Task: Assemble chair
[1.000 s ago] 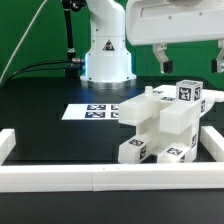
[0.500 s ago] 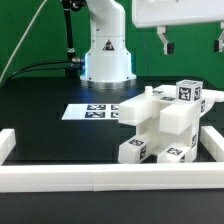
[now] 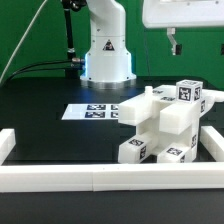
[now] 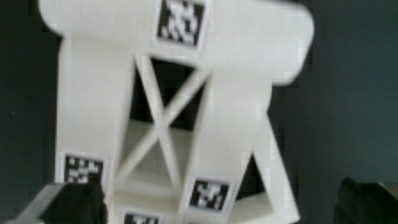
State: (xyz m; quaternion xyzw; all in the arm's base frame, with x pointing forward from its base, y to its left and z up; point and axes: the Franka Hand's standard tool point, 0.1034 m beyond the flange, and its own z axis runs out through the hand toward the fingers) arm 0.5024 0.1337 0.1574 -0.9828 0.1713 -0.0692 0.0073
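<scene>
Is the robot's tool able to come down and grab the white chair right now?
Probably yes. The tool hangs in the air above the chair, touching nothing, and nothing sits between them. The wrist view looks straight onto the chair.

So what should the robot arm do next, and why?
Probably rise a little more and swing clear. The gripper hangs high above the chair, touching nothing, and only one finger shows at the top of the exterior view. The chair rests on the black table beside the marker board, and in the wrist view it looks joined up, crossed braces included.
</scene>
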